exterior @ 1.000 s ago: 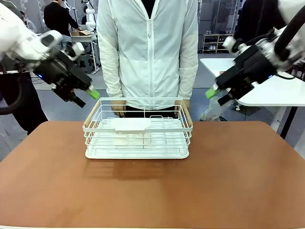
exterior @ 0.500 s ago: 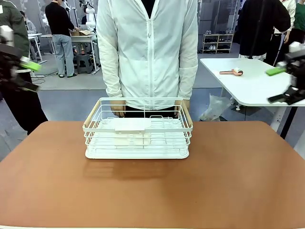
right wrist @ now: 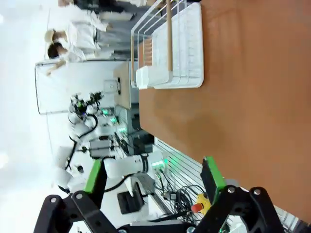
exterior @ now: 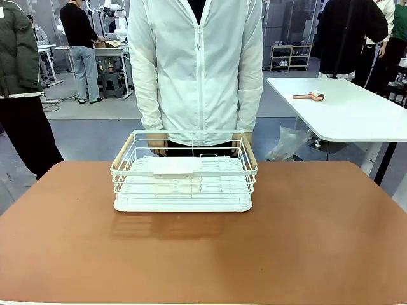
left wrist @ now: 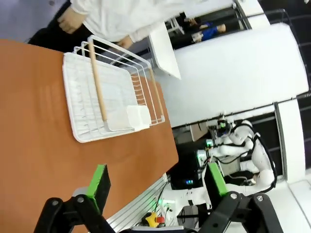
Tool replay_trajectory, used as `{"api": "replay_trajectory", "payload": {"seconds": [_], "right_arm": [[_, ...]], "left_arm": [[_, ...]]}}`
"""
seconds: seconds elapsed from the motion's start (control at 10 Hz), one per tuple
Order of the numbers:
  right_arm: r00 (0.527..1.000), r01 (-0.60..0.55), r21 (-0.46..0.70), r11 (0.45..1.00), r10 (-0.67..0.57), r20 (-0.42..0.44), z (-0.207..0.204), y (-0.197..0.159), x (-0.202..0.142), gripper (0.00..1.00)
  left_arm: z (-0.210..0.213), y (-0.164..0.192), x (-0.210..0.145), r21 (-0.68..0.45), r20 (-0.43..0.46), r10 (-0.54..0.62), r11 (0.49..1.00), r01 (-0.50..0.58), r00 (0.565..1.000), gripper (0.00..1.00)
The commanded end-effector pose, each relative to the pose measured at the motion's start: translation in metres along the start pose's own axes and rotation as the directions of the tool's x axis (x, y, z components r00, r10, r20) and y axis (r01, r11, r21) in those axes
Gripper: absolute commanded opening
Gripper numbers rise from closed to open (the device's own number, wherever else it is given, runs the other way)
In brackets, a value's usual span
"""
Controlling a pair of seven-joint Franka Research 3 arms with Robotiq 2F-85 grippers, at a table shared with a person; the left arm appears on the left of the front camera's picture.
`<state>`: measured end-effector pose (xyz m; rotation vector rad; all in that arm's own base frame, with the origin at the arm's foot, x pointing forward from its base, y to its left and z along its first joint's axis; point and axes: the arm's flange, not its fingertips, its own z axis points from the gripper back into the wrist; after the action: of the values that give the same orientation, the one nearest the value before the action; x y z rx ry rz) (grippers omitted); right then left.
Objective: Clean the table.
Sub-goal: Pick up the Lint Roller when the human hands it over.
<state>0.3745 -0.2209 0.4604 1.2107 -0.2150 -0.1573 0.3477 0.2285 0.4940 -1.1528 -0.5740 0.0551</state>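
Counter: The reddish-brown counter (exterior: 318, 241) spreads across the foreground of the front view, reaching from the robot's side to the far edge.
Handling: It looks heavy and rigid with a smooth matte top, so it is not a thing to grip. Cleaning it likely means lifting off what it carries.
Person: A person (exterior: 197, 63) in a white jacket stands at the far edge, hands low behind the rack.
Rack: A white wire rack (exterior: 183, 204) sits mid-counter toward the far side. It is probably light and stiff, and its wooden handles (left wrist: 97, 82) look like the surest hold.
Left end effector: The left end effector (left wrist: 156, 180) is spread wide and empty, well apart from the rack.
Right end effector: The right end effector (right wrist: 153, 177) is likewise wide apart, gripping nothing.
Box: A small white box (exterior: 175, 166) rests inside the rack.
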Motion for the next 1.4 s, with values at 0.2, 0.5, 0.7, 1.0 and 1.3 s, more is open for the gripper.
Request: {"api": "replay_trajectory", "payload": {"seconds": [0.2, 0.5, 0.7, 1.0, 1.3], "right_arm": [[0.992, 0.068, 0.125, 0.990, -0.081, 0.102, 0.035, -0.022, -0.008, 1.00], [0.992, 0.052, 0.134, 0.990, -0.067, 0.106, 0.023, -0.015, -0.012, 1.00], [0.993, 0.055, 0.113, 0.992, -0.066, 0.095, 0.031, -0.022, -0.008, 1.00], [0.993, 0.055, 0.113, 0.992, -0.066, 0.095, 0.031, -0.022, -0.008, 1.00], [0.993, 0.055, 0.113, 0.992, -0.066, 0.095, 0.031, -0.022, -0.008, 1.00]], "left_arm": [[0.037, 0.018, -0.005, -0.028, 0.088, 0.032, 0.999, -0.030, 0.996, 1.00], [0.024, 0.017, -0.003, -0.019, 0.058, 0.029, 0.999, -0.028, 0.998, 1.00], [0.026, 0.018, -0.006, 0.006, 0.064, 0.046, 0.999, -0.047, 0.997, 1.00], [0.026, 0.018, -0.006, 0.006, 0.064, 0.046, 0.999, -0.047, 0.997, 1.00], [0.026, 0.018, -0.006, 0.006, 0.064, 0.046, 0.999, -0.047, 0.997, 1.00]]}}
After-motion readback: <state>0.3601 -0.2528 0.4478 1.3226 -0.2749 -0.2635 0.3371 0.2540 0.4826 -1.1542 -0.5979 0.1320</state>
